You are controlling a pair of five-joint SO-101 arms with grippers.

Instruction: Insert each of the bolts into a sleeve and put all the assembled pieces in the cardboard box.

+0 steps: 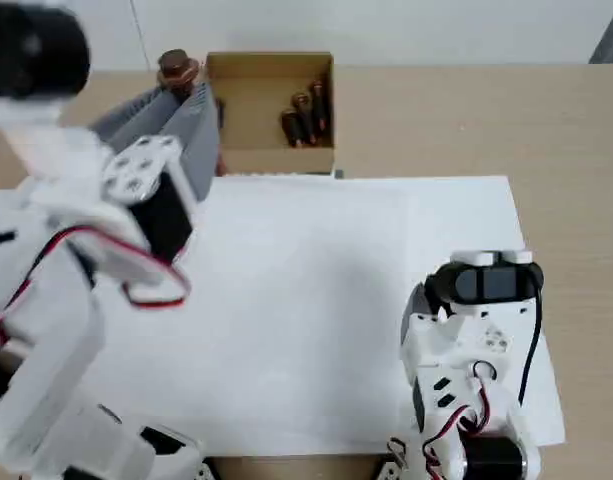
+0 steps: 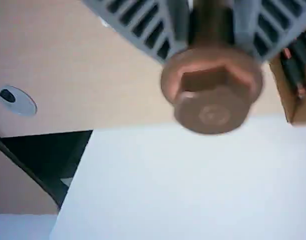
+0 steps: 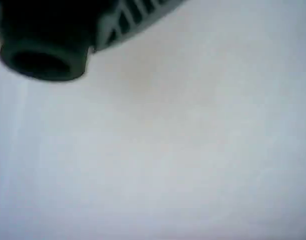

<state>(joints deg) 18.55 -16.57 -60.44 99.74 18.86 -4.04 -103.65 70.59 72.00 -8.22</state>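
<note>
1. Pinched at the tip of the left gripper (image 1: 181,92): a brown bolt (image 1: 178,68), head poking out past the grey fingers (image 2: 138,22); in the left wrist view, hexagonal flanged head toward the camera, shank running back between the two fingers; jaws narrowed onto the shank.
2. Held above the table (image 1: 566,130), just beside the left wall of the cardboard box (image 1: 269,160) and outside it; sleeved or bare, cannot tell.
3. Inside the box, near its right wall: several brown assembled pieces (image 1: 306,115), lying close together.
4. Left arm (image 1: 136,200) stretched forward from the near left corner, past the white sheet (image 1: 316,300), wrist raised.
5. Right arm (image 1: 466,360) folded at the near right of the sheet, well apart from bolt and box; right gripper (image 3: 125,20) pointed down close over the sheet; open or closed, cannot tell.
</note>
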